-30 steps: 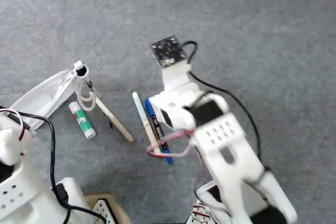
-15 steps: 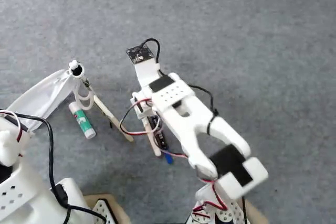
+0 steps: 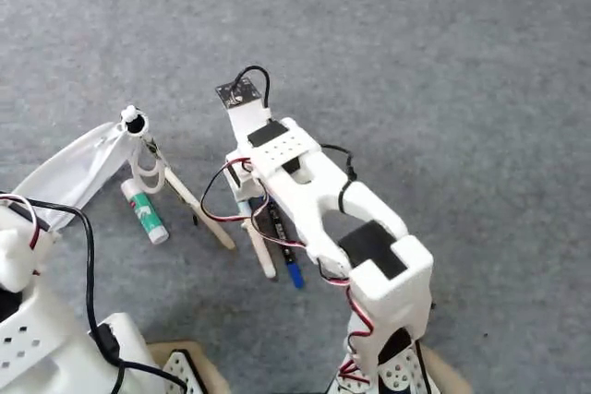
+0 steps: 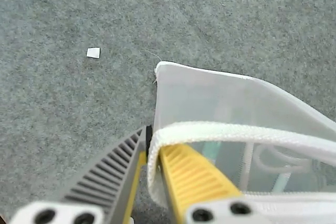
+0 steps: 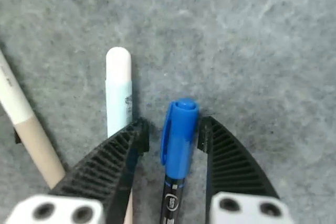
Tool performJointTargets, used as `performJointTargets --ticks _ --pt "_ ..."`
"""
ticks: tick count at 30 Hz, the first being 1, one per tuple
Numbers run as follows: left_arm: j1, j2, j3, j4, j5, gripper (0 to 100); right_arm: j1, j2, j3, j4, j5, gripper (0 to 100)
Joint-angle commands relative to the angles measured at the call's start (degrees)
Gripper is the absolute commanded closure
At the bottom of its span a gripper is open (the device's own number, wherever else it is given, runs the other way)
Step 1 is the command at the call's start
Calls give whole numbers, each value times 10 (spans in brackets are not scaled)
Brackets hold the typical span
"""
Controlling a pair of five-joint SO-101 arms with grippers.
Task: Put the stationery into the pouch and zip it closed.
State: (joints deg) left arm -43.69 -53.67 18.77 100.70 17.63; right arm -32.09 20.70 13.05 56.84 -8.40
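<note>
Two pens lie very near each other, and this is the main risk. The right hand [image 5: 172,128] is spread, with one finger on each side of the blue pen [image 5: 177,140] near its cap, not yet pinching it. The pale pen [image 5: 118,93] lies just beside the outer face of one finger, so when the fingers press together it may be pushed away or roll. The grip is also close to the cap end. Once lifted, the long body would probably hang tilted or turn between the fingers, and then it would be hard to aim.

On the left side, the left hand [image 4: 153,142] is pressed together on the white rim of the pouch [image 4: 220,103] and holds it up from the surface [image 3: 480,89]. How wide the mouth stands cannot be told, and a narrow mouth could catch the pen tip and pull the rim out of the grip.

Between the pens and the pouch lie a beige stick [image 3: 199,209] and a glue stick [image 3: 145,211], the glue stick just beside the pouch. A low carry could knock them, so a raised path seems safer. Beyond the right arm and on its right side there is wide open surface, and the far edge is well apart.
</note>
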Motion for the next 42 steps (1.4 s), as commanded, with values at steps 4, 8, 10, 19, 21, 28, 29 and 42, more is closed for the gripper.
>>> performJointTargets --ticks 4,8,10,19,21,28,29,42 --pt "-7 1 3 3 -5 973 16 23 -21 -7 -6 830" --pt "-7 1 1 3 -5 973 34 23 -22 -7 -3 921" --pt "-7 1 1 3 -5 973 38 22 -22 -7 -3 975" --pt "-7 1 1 2 -5 973 40 12 -25 -4 -3 987" --pt "-7 1 1 2 -5 972 41 -13 -40 27 -3 986" --pt "-7 1 2 2 -6 972 38 -184 -196 186 -3 986" --pt "-5 1 3 2 -6 972 37 -211 -220 199 -2 986" --pt "96 0 0 2 -26 972 -149 -498 -288 150 47 986"
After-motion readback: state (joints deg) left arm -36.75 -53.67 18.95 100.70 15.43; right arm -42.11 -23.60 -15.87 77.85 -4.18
